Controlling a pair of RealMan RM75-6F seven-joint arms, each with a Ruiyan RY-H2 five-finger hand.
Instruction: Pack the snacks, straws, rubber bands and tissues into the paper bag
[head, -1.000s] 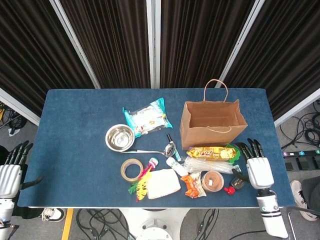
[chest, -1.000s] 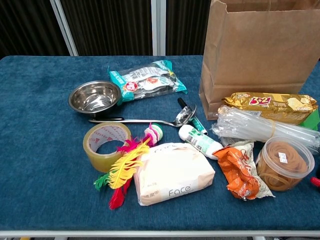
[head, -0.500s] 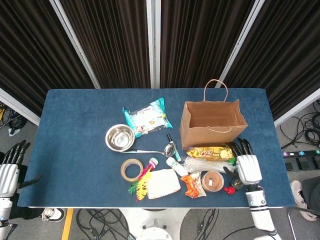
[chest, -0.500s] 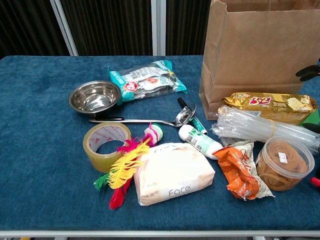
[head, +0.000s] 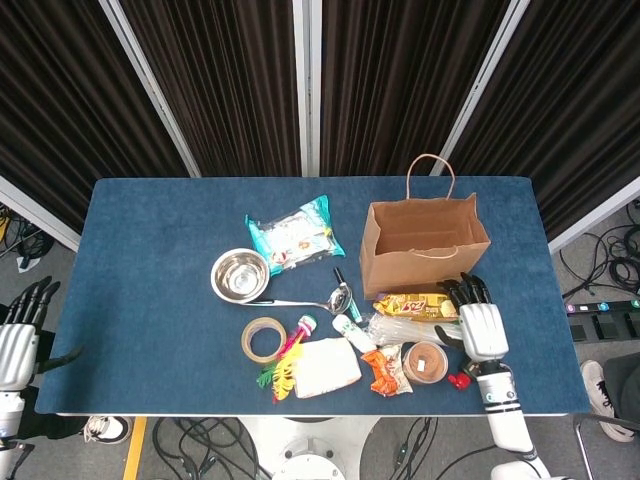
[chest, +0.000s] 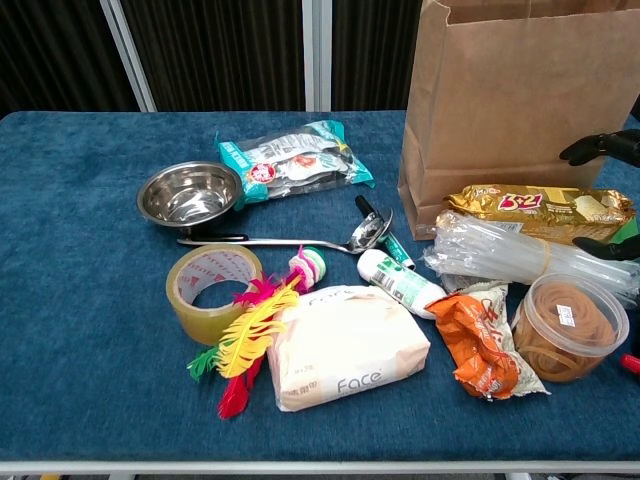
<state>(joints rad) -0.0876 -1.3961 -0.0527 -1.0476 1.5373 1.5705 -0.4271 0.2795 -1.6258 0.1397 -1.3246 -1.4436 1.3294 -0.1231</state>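
- Dark pleated curtains are hanging behind the blue table (head: 150, 260), and we are looking down on a spread of clutter with the paper bag (head: 425, 245) standing upright and open near the far right side.
- We are seeing the right hand (head: 480, 325) hovering just in front of the bag, over the right end of the gold snack packet (chest: 540, 205) — its dark fingers (chest: 600, 148) are spread apart and holding nothing; in the chest view only the fingertips are showing at the right edge.
- The left hand (head: 17, 335) is hanging off the left edge of the table, well apart from everything, fingers extended and slightly apart, empty.
- We are finding the bundle of clear straws (chest: 520, 258) lying just in front of the gold packet, touching it, with the tub of rubber bands (chest: 567, 325) just in front of the straws.
- An orange snack wrapper (chest: 482, 340) is lying beside the tub, and the white tissue pack (chest: 345, 345) is resting to its left.
- A teal snack bag (chest: 295, 160) is sitting near the steel bowl (chest: 190, 192) — a ladle (chest: 300, 240), a tape roll (chest: 212, 290), a feather toy (chest: 255, 335) and a small white bottle (chest: 402, 283) are lying between them and the tissues.
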